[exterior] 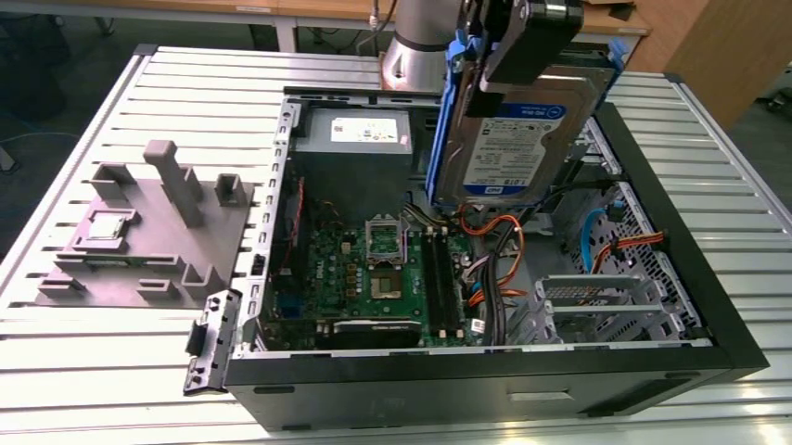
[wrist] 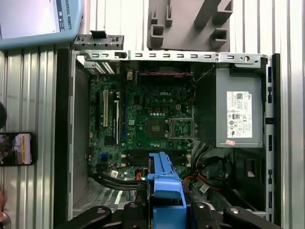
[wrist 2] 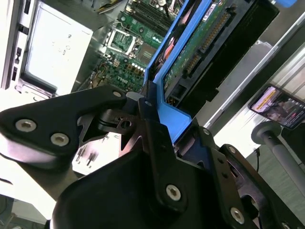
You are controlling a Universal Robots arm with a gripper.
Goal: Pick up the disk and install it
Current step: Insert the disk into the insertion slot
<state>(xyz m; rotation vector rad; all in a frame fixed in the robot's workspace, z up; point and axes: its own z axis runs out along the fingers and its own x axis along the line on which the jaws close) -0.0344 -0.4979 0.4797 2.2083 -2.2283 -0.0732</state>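
Overhead, fingers (wrist 2: 155,138) w/ disk (exterior: 526,139) upright.

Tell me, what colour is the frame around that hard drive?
Bright blue rails frame the silver-grey hard drive; the second wrist view shows them best.

Slatted metal table (exterior: 99,371); wooden panel (exterior: 724,46) beyond.

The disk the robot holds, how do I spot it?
Find the open black computer case on the slatted metal table. Above it, the black pincer holds a flat silver-grey disk upright. Unlike the grey metal power box nearby, it has bright blue rails and a white-and-blue label.
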